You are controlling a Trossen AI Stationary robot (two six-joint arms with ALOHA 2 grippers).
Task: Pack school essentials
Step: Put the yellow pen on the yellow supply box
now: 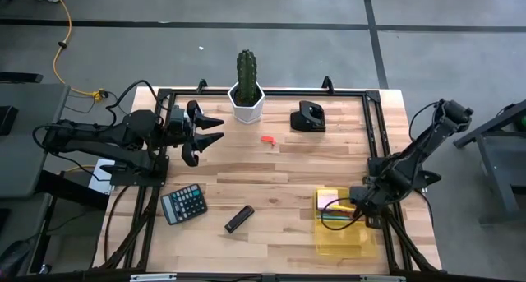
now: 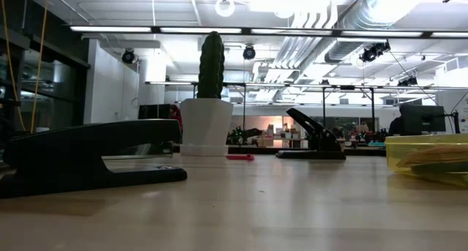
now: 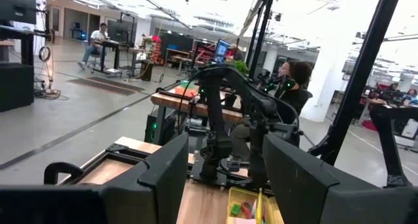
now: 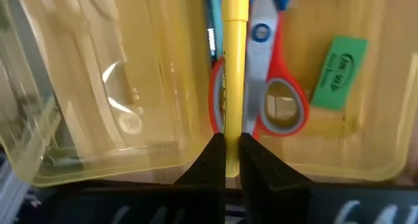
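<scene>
A clear yellow box (image 1: pixel 341 233) stands near the table's near right corner and also shows in the low view (image 2: pixel 431 159). Inside lie red-handled scissors (image 4: pixel 281 100), a green eraser (image 4: pixel 338 72) and a blue pen (image 4: pixel 213 28). A pale pink sticky-note pad (image 1: pixel 327 197) sits at the box's far end. My right gripper (image 1: pixel 355 205) (image 4: pixel 227 145) hovers over the box, shut on a yellow pen (image 4: pixel 234 48). A small red item (image 1: pixel 268 138) (image 2: pixel 240 157) lies on the table near the cactus. My left gripper (image 1: pixel 209 130) (image 3: pixel 225 185) is open, raised at the table's left. My right gripper pinches the yellow pen near its end (image 4: pixel 230 129) between the two fingertips (image 4: pixel 210 155). The fingers come from the table's right, slanting down, and the pen sticks out crosswise to them. It points out over the box, above the scissors.
A black calculator (image 1: pixel 183 204) and a black bar-shaped item (image 1: pixel 239 219) (image 2: pixel 88 159) lie near the table's near left. A potted cactus (image 1: pixel 246 89) and a black hole-punch-like tool (image 1: pixel 308 117) stand at the far edge. A black frame borders the table. People sit beyond it.
</scene>
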